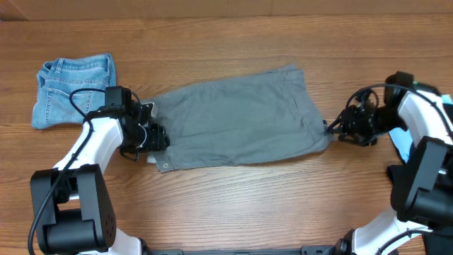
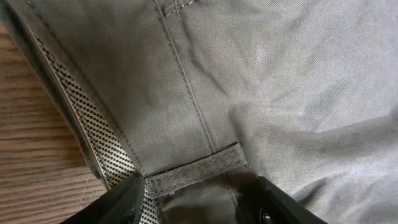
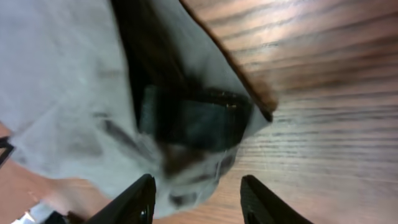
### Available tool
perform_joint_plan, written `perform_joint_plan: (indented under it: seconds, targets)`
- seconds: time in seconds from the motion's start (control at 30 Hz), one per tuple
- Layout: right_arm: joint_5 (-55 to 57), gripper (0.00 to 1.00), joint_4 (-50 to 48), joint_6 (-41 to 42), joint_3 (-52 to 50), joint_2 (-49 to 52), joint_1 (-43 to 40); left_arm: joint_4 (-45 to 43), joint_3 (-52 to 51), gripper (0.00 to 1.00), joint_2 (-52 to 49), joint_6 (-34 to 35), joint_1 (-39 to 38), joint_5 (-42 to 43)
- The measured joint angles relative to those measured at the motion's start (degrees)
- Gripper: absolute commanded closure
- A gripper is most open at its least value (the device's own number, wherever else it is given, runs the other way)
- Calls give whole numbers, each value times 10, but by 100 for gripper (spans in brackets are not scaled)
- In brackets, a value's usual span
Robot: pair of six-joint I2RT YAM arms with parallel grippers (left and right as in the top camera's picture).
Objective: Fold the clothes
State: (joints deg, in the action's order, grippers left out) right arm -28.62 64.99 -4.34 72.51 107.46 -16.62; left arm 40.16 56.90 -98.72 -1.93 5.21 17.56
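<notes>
On the table's [image 1: 233, 205] middle, the grey shorts [image 1: 241, 117] lie flat, long axis left to right. Waistband is toward my left arm, leg hems toward my right. Blue denim shorts [image 1: 74, 88] sit apart at far left; not my concern.

Left gripper [image 1: 157, 138]: low on the waistband edge, fingers spread either side of a belt loop [image 2: 196, 169]. Cloth lies flat between them, nothing pinched. Arm reaches in from the near-left corner, wrist turned toward the garment.

Right gripper [image 1: 333, 129]: at the hem corner, fingers apart. The dark-lined hem [image 3: 205, 118] hangs just ahead of the tips, not clamped. Arm comes in from the right edge, wrist pointing left along the wood.

Judgement: the step in hand looks like taking both ends for a fold. To do it well I'd bite through every layer at each end, not the top one alone. On the left I'd close on the waistband seam rather than the loop. I'd then lift both ends level and keep the cloth taut so no crease carries over.
</notes>
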Motion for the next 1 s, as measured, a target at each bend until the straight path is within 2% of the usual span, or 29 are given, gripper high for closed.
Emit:
perform_joint_plan:
  seconds: [0.2, 0.5, 0.73, 0.83, 0.9, 1.0]
  targets:
    - [2, 46, -70, 22, -33, 0, 38, 0, 0, 41, 0, 0, 0, 0]
    - [47, 53, -77, 43, -33, 0, 64, 0, 0, 39, 0, 0, 0, 0]
    - [34, 66, -76, 35, -30, 0, 64, -1, 0, 39, 0, 0, 0, 0]
    - [-6, 67, -72, 9, -29, 0, 64, -1, 0, 39, 0, 0, 0, 0]
    - [-30, 71, -64, -10, -29, 0, 64, -1, 0, 39, 0, 0, 0, 0]
    - [-65, 84, -24, -50, -28, 0, 64, -1, 0, 39, 0, 0, 0, 0]
